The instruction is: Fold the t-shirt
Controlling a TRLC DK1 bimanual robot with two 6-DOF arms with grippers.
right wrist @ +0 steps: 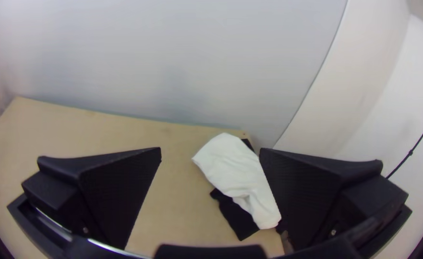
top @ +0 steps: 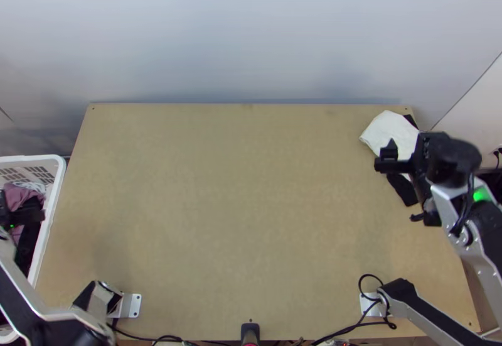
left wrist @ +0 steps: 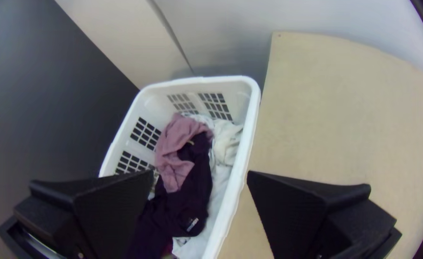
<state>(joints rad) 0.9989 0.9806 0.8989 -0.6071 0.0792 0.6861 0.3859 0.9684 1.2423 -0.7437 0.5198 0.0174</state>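
Can't tell which cloth is the t-shirt. At the light wooden table's (top: 238,220) far right corner I've got a smooth white cloth (top: 381,127) lying over a flat black cloth (top: 403,190); my right gripper (top: 409,148) hides part of both from above. It hangs just above the white cloth, pads spread wide.

Off the table's left edge: white plastic basket (left wrist: 252,124), cut off in the top view, with bunched mauve cloth (left wrist: 170,148) on dark cloth (left wrist: 199,192), whitish fabric (left wrist: 225,144) beside. Left gripper (top: 22,205) is over these, wide too, one finger covering a basket side.
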